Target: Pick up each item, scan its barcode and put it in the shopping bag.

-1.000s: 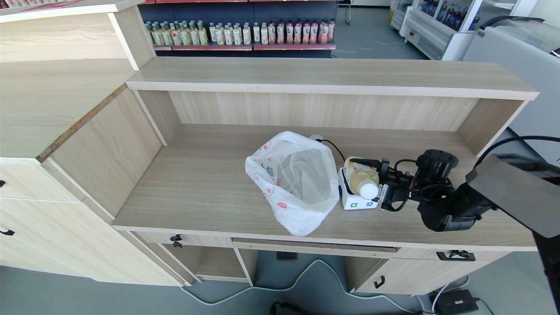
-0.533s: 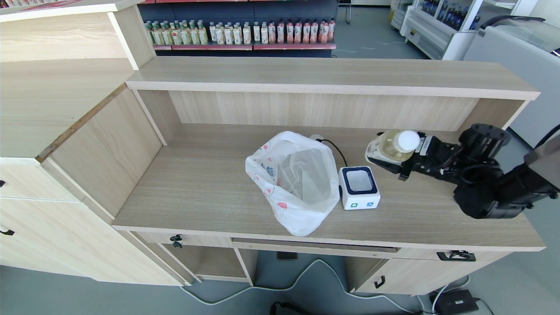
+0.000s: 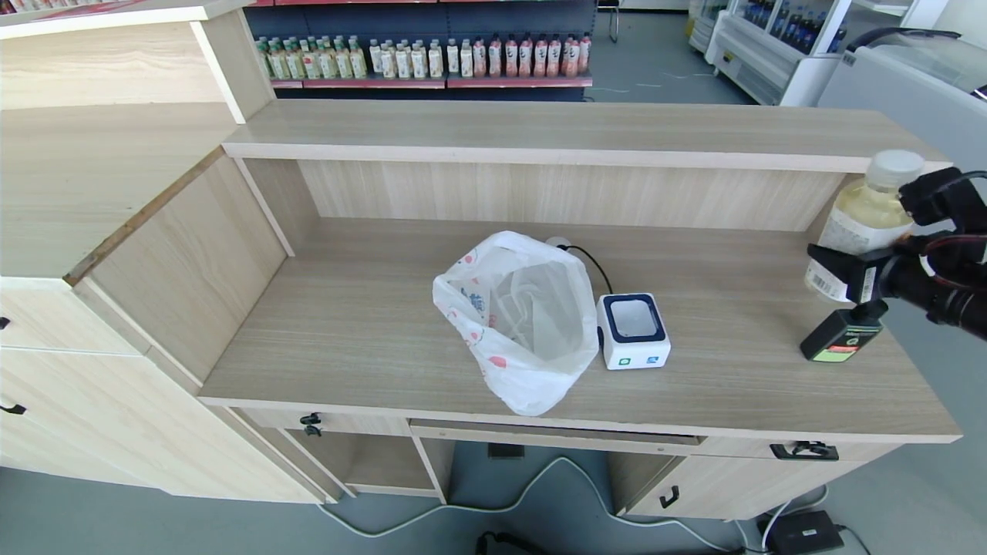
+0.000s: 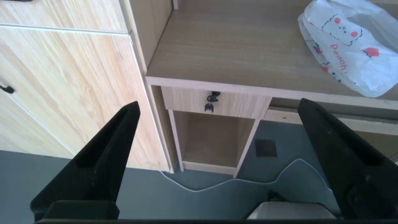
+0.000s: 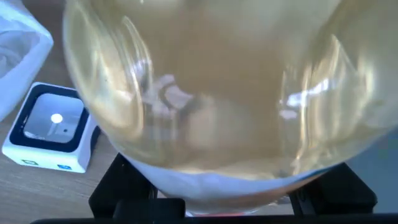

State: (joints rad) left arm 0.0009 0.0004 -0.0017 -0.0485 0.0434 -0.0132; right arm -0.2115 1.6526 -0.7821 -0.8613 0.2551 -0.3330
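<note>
Now your right gripper (image 3: 879, 231) is out at the far right end of the counter (image 3: 370, 324), its two fingers clamped on the bottle (image 3: 860, 223) from either side. You can see the bottle standing nearly upright in that grip, white cap (image 3: 894, 163) on top, pale yellow liquid inside, held just in front of the counter's right side wall. In the right wrist view the bottle (image 5: 205, 87) sits right up against the lens.

A second ago you had this same bottle lying on its side directly over the scanner (image 3: 632, 330), cap pointing toward the near edge. Half a second ago it was already lifted off, to the right of the scanner and farther back, and still tipped over. Since then it has swung well to the right and turned cap-up, so the scanner's dark-framed window is fully uncovered; it also shows in the right wrist view (image 5: 50, 127).

The shopping bag (image 3: 513, 316) has not shifted: it stands open just left of the scanner, touching it.

Your left gripper (image 4: 219, 106) hangs higher than the counter's near left corner, fingers spread wide with nothing between them, and the bag (image 4: 351, 43) lies off to its right.
</note>
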